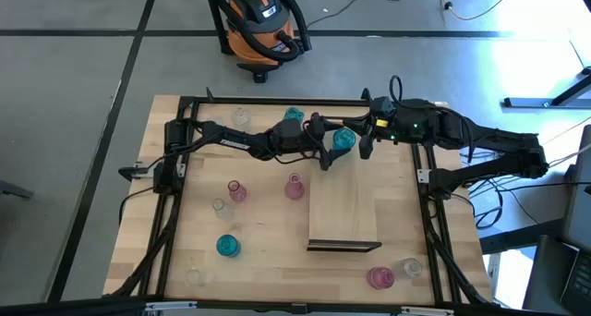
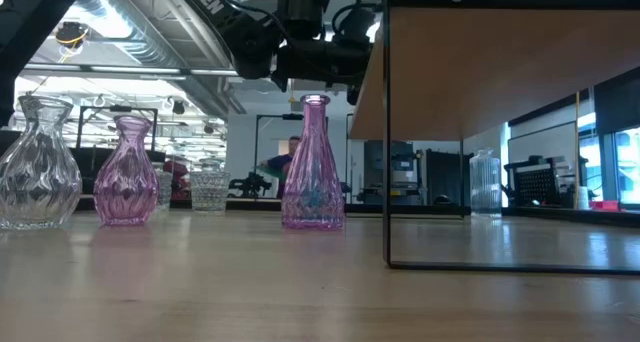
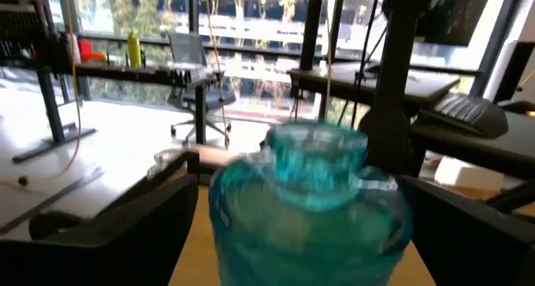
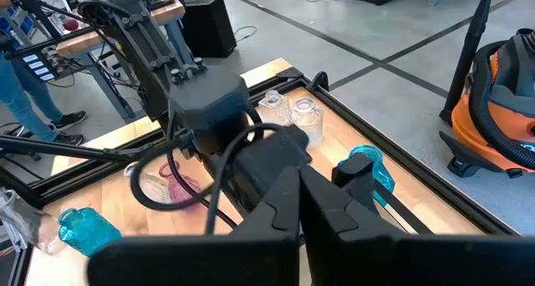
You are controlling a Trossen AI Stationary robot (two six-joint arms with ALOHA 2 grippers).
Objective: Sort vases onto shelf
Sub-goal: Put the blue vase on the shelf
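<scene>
Teal vase (image 1: 343, 139) stands at the shelf's (image 1: 343, 210) far edge, between the fingers of the left gripper (image 1: 343, 142), whose jaws are spread wide and released; a finger catching the glass on withdrawal could tip it off that edge; right gripper (image 1: 366, 137), jaws clenched on nothing, hangs just beside and could knock it.

Overhead camera looking straight down, low camera level across the tabletop (image 1: 268, 219), wrist cameras close-up — all sharing the shelf (image 1: 343, 200).
</scene>
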